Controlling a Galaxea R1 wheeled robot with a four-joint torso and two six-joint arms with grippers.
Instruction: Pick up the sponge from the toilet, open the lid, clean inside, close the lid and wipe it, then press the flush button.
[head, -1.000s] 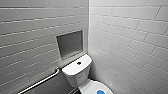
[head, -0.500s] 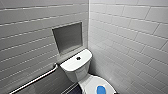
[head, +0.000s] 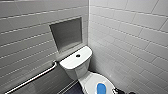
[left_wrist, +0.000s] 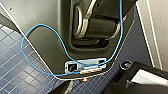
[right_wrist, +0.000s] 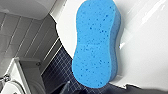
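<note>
Approach to the toilet. The right claw (head: 120, 91) hung at the near edge of the closed lid (head: 88, 83); whether it was open or closed could not be told. The sponge (right_wrist: 96, 43) lay flat on the lid, just ahead of the claw and apparently ungripped. Beyond rose the toilet (head: 80, 72) tank, with the flush button (head: 78, 55) in the middle of its top. A wall niche (head: 67, 33) sat above it and a grab rail (head: 32, 78) beside it. Step in hand, by judgement: reaching to pick up the sponge. The next move called for a descent over the sponge's narrow waist and a grip gentle enough not to push the soft pad along the glossy lid.
</note>
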